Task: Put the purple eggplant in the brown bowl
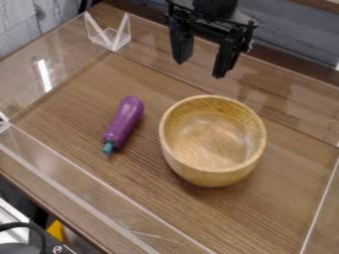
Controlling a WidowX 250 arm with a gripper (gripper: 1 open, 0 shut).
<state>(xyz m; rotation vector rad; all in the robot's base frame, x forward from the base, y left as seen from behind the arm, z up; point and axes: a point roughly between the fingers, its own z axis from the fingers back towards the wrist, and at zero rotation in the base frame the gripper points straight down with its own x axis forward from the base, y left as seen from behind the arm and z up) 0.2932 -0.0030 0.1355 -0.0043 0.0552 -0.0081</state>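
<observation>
A small glossy purple eggplant (123, 121) with a teal stem tip lies on the wooden table, left of centre, its stem pointing toward the near left. To its right stands the brown bowl (212, 140), large, round and wooden, with nothing inside. My gripper (203, 58) hangs at the back of the table, pointing down, above and behind the bowl. Its black fingers (225, 62) stand apart, open, with nothing between them. It is well clear of the eggplant.
Clear plastic walls (54, 74) fence the wooden tabletop on the left, front and right. A folded clear plastic piece (109, 33) stands at the back left. The table's near edge (59, 203) runs diagonally at the lower left.
</observation>
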